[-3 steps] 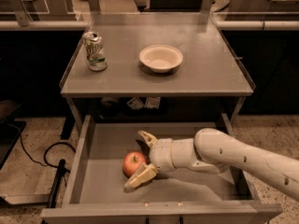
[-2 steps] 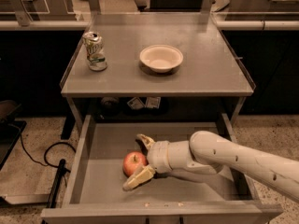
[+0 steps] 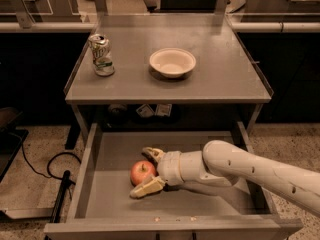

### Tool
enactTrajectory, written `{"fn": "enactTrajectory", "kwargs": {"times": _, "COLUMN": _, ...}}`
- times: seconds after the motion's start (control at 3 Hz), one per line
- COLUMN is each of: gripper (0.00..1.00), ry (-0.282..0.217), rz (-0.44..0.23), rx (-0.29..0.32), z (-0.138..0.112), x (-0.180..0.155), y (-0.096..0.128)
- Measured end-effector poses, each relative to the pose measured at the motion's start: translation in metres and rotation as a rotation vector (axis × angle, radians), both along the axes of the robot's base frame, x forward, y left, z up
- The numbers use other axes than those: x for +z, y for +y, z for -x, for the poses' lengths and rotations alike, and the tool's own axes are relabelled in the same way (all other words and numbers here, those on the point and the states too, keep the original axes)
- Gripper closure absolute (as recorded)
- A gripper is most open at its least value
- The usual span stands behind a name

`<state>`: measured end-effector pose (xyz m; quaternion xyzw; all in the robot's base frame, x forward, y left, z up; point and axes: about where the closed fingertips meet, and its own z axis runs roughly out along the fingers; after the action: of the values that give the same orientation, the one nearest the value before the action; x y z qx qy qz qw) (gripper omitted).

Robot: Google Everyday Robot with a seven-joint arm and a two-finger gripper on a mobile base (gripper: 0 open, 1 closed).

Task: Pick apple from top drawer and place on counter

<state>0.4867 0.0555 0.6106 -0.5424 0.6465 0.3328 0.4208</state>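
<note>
A small red apple lies on the bottom of the pulled-out grey top drawer, left of the middle. My gripper reaches in from the right, low inside the drawer. Its two cream fingers stand open, one behind the apple and one in front of it, so the apple sits between them. The grey counter forms the cabinet top above the drawer.
A cream-white bowl stands near the middle of the counter. A dented drink can stands at its left. A black cable lies on the floor left of the drawer. My white arm crosses the drawer's right half.
The gripper has slid a little to the left, so its open fingers now reach further around the apple. The apple has moved slightly back.
</note>
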Motion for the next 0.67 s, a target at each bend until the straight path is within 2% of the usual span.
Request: {"fn": "enactTrajectory", "kwargs": {"times": 0.67, "gripper": 0.64, "ry": 0.0, "rz": 0.0, "rx": 0.0, "z": 0.0, "x": 0.0, "y": 0.0}}
